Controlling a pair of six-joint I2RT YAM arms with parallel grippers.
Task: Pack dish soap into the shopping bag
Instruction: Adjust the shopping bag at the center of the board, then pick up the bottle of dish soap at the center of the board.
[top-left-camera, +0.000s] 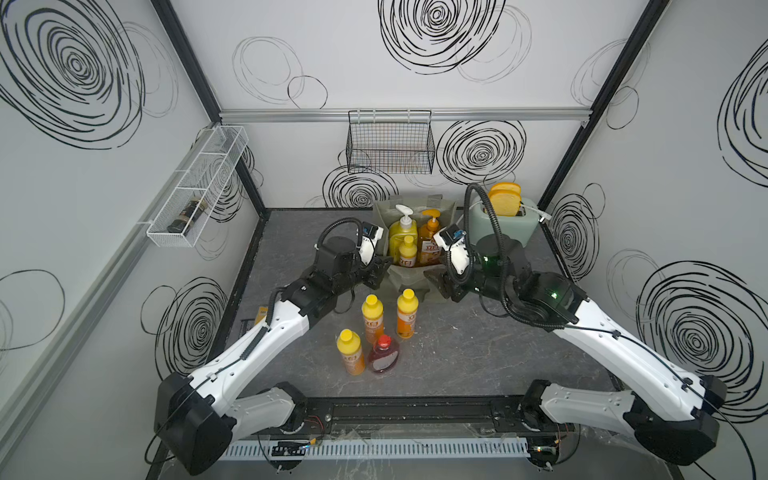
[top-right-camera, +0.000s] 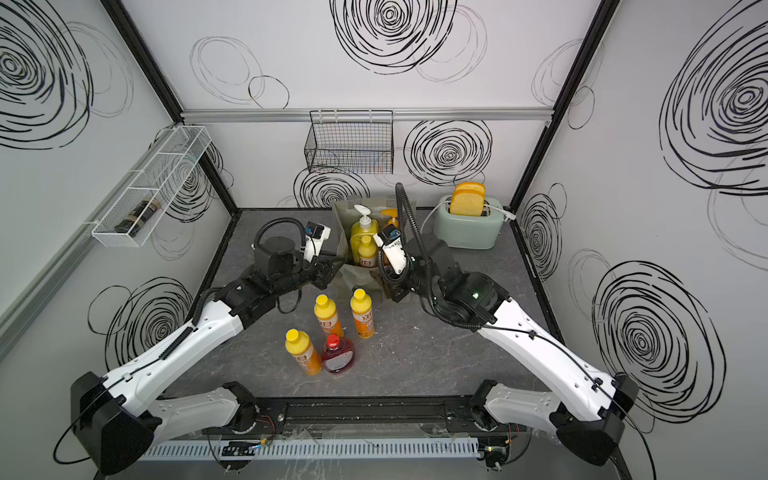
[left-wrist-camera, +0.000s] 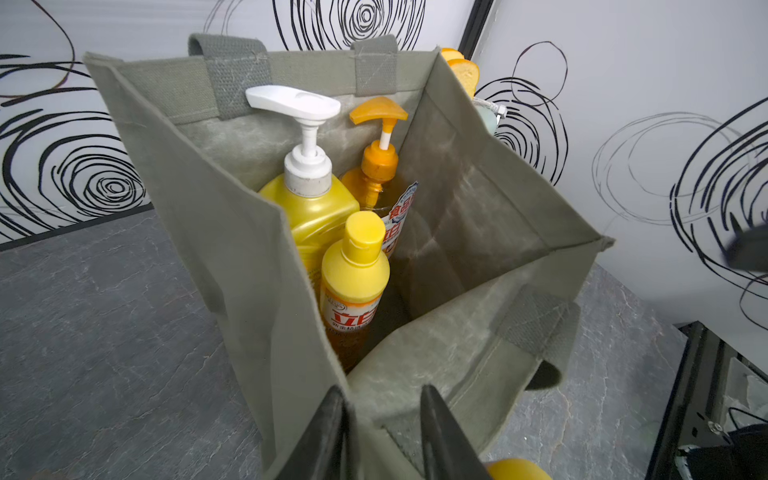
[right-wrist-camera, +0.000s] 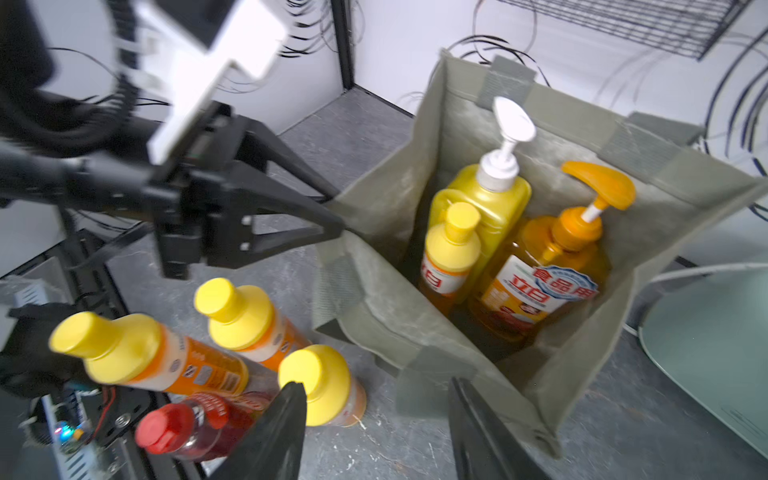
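Grey-green shopping bag (left-wrist-camera: 478, 216) is standing open at the far centre of the tabletop (top-left-camera: 457, 353). It is carrying the big yellow pump bottle (left-wrist-camera: 316, 208), the amber pump bottle (right-wrist-camera: 552, 245) and one small orange bottle (left-wrist-camera: 353, 270). Three more small orange bottles (top-left-camera: 372, 316) and the squat red bottle (top-left-camera: 383, 355) are waiting upright just before it.

Step, as I read it: spreading the mouth. Best done drawing the corner outward, not down, leaving the gap before the amber bottle free.

Pose: left gripper (left-wrist-camera: 382, 392) is straddling the near-left corner, fabric between narrow-set fingers (left-wrist-camera: 328, 432); true pinch, cannot tell. By the near-right corner, right gripper (right-wrist-camera: 376, 384) is hanging half open, empty. Both arms are reaching forward, converging.
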